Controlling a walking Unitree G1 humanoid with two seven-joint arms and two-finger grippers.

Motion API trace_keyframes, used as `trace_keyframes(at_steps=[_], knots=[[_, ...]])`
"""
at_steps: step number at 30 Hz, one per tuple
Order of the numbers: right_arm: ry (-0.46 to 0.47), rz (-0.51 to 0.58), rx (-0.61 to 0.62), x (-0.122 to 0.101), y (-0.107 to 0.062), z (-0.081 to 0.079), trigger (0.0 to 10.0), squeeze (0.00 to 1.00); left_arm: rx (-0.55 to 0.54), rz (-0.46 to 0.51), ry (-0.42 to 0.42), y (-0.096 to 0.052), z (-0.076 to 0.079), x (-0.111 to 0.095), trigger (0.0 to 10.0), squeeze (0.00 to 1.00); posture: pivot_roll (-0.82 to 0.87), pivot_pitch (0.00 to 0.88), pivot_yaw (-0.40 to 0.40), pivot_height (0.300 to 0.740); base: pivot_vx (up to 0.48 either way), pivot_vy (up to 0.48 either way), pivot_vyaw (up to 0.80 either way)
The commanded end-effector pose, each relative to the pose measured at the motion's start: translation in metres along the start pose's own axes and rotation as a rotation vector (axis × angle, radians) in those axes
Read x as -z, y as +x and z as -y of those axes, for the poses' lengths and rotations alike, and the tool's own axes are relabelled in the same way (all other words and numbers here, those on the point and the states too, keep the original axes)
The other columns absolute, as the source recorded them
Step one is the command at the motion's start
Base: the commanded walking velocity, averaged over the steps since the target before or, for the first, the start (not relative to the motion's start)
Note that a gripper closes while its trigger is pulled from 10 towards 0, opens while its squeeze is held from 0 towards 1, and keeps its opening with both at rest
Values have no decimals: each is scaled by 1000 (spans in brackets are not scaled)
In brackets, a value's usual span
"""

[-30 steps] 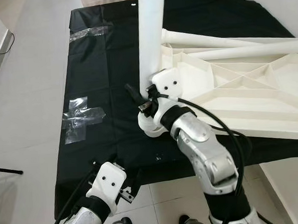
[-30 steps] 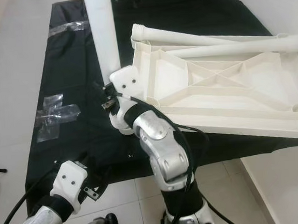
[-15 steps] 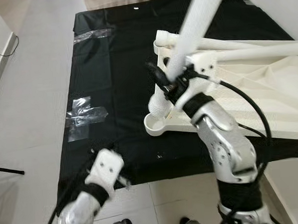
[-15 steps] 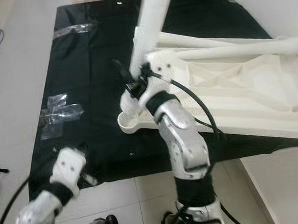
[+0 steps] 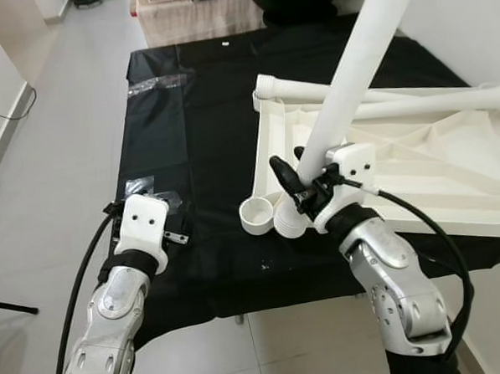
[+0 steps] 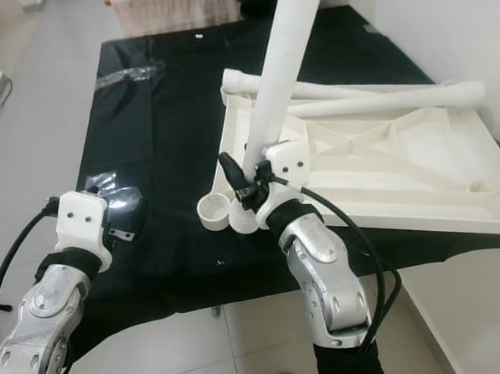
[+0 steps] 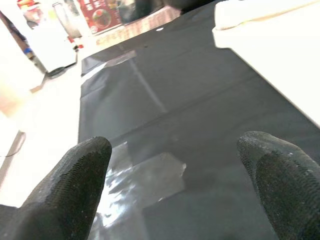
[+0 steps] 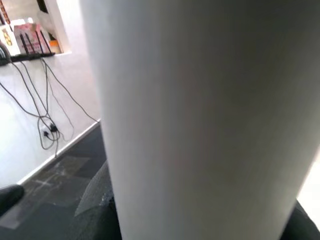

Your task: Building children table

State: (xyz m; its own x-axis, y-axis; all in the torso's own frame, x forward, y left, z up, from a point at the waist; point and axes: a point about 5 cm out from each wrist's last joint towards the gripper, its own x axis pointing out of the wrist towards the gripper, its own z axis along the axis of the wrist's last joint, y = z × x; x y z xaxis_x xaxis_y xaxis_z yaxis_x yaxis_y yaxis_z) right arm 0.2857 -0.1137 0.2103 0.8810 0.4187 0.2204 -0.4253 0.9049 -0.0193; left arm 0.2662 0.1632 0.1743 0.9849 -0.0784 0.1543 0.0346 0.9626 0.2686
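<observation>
A white table top (image 5: 426, 190) lies upside down on a black sheet (image 5: 197, 131). Two white legs (image 5: 312, 89) (image 5: 447, 103) rest across its far side. My right gripper (image 5: 303, 187) is shut on a third white leg (image 5: 357, 72), which leans up and to the right. That leg's lower end (image 5: 290, 223) sits beside the round corner socket (image 5: 256, 214) at the top's near left corner. The right wrist view has the leg (image 8: 200, 115) right against the camera. My left gripper (image 7: 175, 165) hangs open over the sheet, left of the table top, above a patch of clear tape (image 7: 145, 180).
The sheet's front edge (image 5: 239, 301) meets pale floor tiles (image 5: 47, 164), which run along the left. A second tape patch (image 5: 155, 60) lies far left. A thin cable (image 5: 3, 112) trails by the left wall. Low furniture (image 5: 199, 14) stands beyond the sheet.
The leg has swung from upright to leaning right, its lower end now beside the corner socket. My left arm has come up from the sheet's front edge to the tape patch.
</observation>
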Motion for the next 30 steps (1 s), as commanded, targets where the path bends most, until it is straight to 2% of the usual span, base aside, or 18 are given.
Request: trace_keyframes(at_steps=[1, 4, 7, 9, 17, 24, 30], knots=[[-2, -18, 10, 9, -4, 3, 10000, 0, 3, -50, 11, -5, 3, 13, 10000, 0, -52, 112, 29, 740, 0, 0, 0], [4, -38, 35, 18, -10, 7, 10000, 0, 27, -92, -2, -14, 9, 24, 10000, 0, -52, 111, 30, 740, 0, 0, 0], [33, -44, 30, 26, -18, 2, 10000, 0, 91, -156, -25, -32, 23, 37, 10000, 0, -52, 112, 35, 740, 0, 0, 0], [51, -42, 15, 28, -20, -3, 10000, 0, 115, -164, -34, -37, 27, 38, 10000, 0, -51, 112, 35, 740, 0, 0, 0], [57, -55, -15, 38, -22, -12, 10000, 0, 127, -165, -36, -37, 28, 38, 10000, 0, -48, 112, 33, 740, 0, 0, 0], [52, -71, -31, 45, -23, -14, 10000, 0, 153, -126, 42, -41, 34, 34, 10000, 0, -50, 117, 32, 740, 0, 0, 0], [67, -76, -27, 48, -23, -12, 10000, 0, 145, -119, 47, -42, 36, 31, 10000, 0, -48, 118, 32, 740, 0, 0, 0]])
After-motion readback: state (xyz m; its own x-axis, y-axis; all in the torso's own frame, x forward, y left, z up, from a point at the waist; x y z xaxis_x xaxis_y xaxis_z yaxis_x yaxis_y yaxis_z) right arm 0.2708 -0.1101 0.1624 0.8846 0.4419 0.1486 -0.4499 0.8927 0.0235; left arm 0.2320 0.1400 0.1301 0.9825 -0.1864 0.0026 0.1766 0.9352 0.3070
